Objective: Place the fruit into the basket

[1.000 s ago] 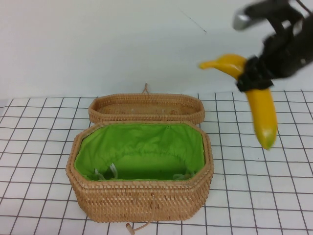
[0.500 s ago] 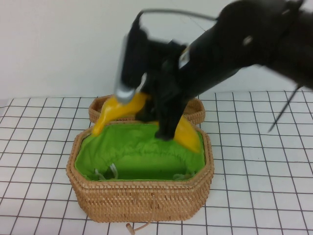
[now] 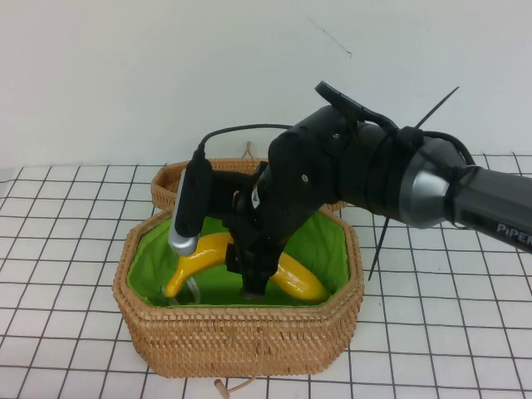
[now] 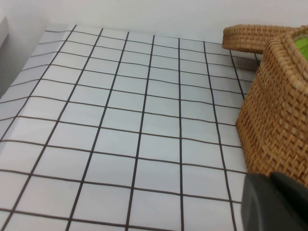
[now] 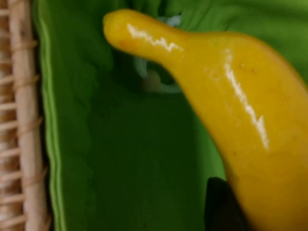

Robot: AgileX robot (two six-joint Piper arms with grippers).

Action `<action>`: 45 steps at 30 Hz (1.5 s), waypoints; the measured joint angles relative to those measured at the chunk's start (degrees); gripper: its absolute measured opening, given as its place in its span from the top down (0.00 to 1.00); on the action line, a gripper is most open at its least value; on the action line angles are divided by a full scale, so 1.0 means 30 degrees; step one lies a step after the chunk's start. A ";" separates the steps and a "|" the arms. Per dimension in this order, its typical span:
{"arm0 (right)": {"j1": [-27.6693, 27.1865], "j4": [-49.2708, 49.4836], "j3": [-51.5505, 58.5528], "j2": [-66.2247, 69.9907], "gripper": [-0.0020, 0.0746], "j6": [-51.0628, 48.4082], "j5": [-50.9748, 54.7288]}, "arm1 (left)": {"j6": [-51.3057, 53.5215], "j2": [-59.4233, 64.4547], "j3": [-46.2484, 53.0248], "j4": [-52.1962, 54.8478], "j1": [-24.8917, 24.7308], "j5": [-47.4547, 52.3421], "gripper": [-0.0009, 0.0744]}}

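The yellow banana point(image 3: 199, 264) lies low inside the tan wicker basket point(image 3: 241, 337) with green lining, its stem end toward the basket's left. My right gripper point(image 3: 254, 278) reaches down into the basket and is opening at the banana's middle. In the right wrist view the banana point(image 5: 240, 120) fills the picture over the green lining point(image 5: 120, 159), with one dark finger point(image 5: 221, 207) beside it. My left gripper point(image 4: 276, 202) shows only as a dark edge in the left wrist view, low beside the basket's outer wall point(image 4: 279, 110).
The shallow unlined woven lid point(image 3: 166, 179) lies just behind the basket; it also shows in the left wrist view point(image 4: 250, 38). The white gridded table point(image 3: 66, 249) spreads on all sides. The right arm point(image 3: 399, 179) spans from the right over the basket.
My right gripper carried the banana from high at the right, leftward over the basket, and down into it. The banana now sits low inside the green lining.
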 joint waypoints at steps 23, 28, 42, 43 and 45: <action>-0.1398 -0.4097 0.0036 -0.9300 0.98 0.5756 0.6774 | 0.0000 0.0000 0.0000 0.0000 0.0000 0.0000 0.99; -0.2928 -0.4108 0.0036 -1.3173 0.98 0.6831 0.7174 | 0.0000 0.0000 0.0000 0.0000 0.0000 0.0000 0.99; -0.3031 -0.4186 0.0036 -1.8740 0.98 0.8910 0.7174 | 0.0000 0.0000 0.0000 0.0000 0.0000 0.0000 0.99; -0.3031 -0.4186 0.0036 -1.8757 0.98 0.8910 0.7174 | 0.0000 0.0000 0.0000 0.0000 0.0000 0.0000 0.99; -0.3031 -0.4186 0.0036 -1.8757 0.98 0.8910 0.7174 | 0.0000 0.0000 0.0000 0.0000 0.0000 0.0000 0.99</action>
